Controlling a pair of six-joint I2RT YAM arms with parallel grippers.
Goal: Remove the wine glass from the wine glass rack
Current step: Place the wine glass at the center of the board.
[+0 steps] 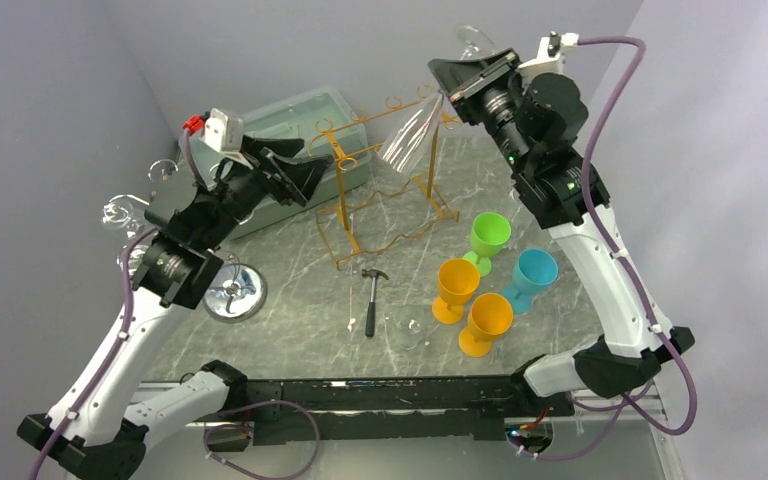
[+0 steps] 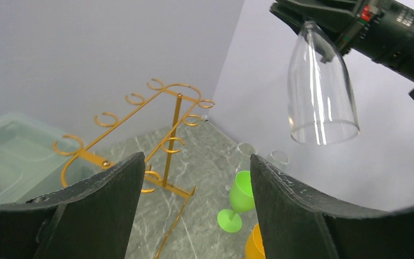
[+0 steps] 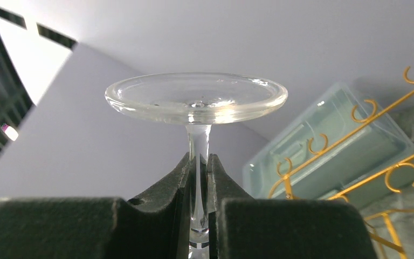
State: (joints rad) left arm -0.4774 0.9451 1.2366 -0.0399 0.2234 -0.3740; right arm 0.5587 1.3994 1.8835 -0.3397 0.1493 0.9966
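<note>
The right gripper (image 3: 198, 178) pinches the stem of the wine glass (image 1: 412, 135). The glass hangs upside down in the air, foot up, off the rack (image 2: 173, 135) and higher. The left gripper (image 2: 197, 205), fingers apart and empty, sits lower, farther away.

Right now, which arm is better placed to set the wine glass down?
Right: the right gripper is shut on the stem of the wine glass, which hangs off the rack; the left gripper is open and empty.

A rack (image 1: 345, 200) is backed at left by a bin (image 1: 305, 115); a hammer (image 1: 371, 300) is set before it, cups (image 1: 457, 285) front-right.
</note>
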